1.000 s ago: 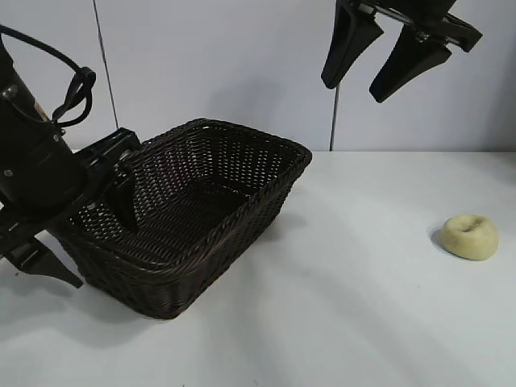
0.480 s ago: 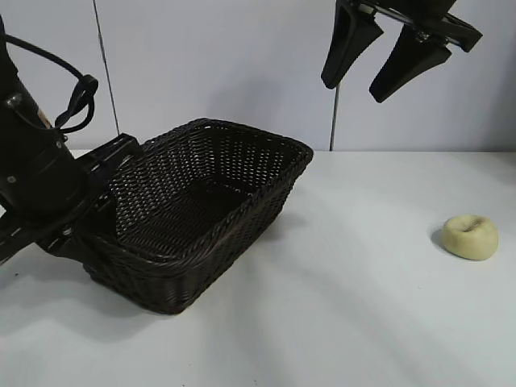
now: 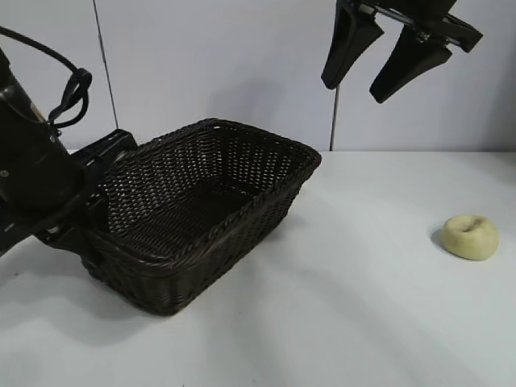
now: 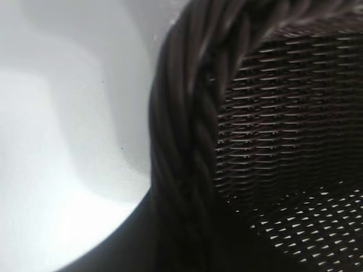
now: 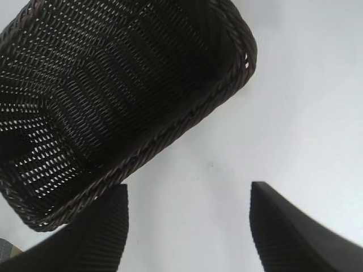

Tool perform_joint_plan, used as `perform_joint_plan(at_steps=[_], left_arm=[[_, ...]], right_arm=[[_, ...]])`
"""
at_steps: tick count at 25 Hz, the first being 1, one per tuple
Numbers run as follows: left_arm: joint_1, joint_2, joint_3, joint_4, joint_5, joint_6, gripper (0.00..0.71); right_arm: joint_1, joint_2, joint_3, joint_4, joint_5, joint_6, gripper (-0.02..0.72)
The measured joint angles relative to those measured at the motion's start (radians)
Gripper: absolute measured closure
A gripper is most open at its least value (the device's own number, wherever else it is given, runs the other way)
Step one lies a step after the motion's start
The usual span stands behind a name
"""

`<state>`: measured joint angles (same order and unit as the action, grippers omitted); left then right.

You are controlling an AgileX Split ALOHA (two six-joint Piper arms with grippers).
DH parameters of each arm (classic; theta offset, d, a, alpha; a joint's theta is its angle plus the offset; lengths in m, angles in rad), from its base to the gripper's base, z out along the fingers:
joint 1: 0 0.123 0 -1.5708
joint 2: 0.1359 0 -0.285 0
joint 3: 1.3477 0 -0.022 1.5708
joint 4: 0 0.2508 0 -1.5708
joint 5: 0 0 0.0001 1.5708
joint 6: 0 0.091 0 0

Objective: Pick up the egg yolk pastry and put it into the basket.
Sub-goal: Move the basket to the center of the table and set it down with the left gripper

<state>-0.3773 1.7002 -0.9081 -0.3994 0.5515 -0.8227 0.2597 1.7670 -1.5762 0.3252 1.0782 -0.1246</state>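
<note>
Egg yolk pastry (image 3: 469, 236): lies alone on your white desk (image 3: 363, 306) at the right side, dimple up, well apart from the basket (image 3: 201, 211). Right tool (image 3: 385, 60): hangs high above the desk, fingers spread wide, holding nothing; your pastry sits far below it, further right. Left tool: at the basket's left end against the braided rim (image 4: 187, 147); whether it grips, you cannot tell.

bare table (image 3: 355, 306) around egg yolk pastry (image 3: 470, 236)
</note>
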Motion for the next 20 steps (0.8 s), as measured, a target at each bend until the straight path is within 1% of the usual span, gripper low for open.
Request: perform_joint_plan(at_steps=[4, 7, 10, 13, 17, 20], left_arm=[[0.038, 0.000, 0.000, -0.103, 0.038, 0.187, 0.611], [0.072, 0.000, -0.001, -0.127, 0.067, 0.296, 0.611], [0.101, 0.000, -0.032, -0.127, 0.117, 0.389, 0.611], [0.114, 0.001, -0.090, -0.122, 0.160, 0.450, 0.611], [0.115, 0.003, -0.165, -0.098, 0.202, 0.502, 0.611], [0.116, 0.034, -0.229, -0.093, 0.263, 0.556, 0.611]], right_arm=[[0.000, 0.000, 0.000, 0.000, 0.000, 0.000, 0.249], [0.000, 0.000, 0.000, 0.000, 0.000, 0.000, 0.249], [0.000, 0.000, 0.000, 0.000, 0.000, 0.000, 0.249], [0.000, 0.000, 0.000, 0.000, 0.000, 0.000, 0.249], [0.000, 0.000, 0.000, 0.000, 0.000, 0.000, 0.249], [0.000, 0.000, 0.000, 0.000, 0.000, 0.000, 0.249]])
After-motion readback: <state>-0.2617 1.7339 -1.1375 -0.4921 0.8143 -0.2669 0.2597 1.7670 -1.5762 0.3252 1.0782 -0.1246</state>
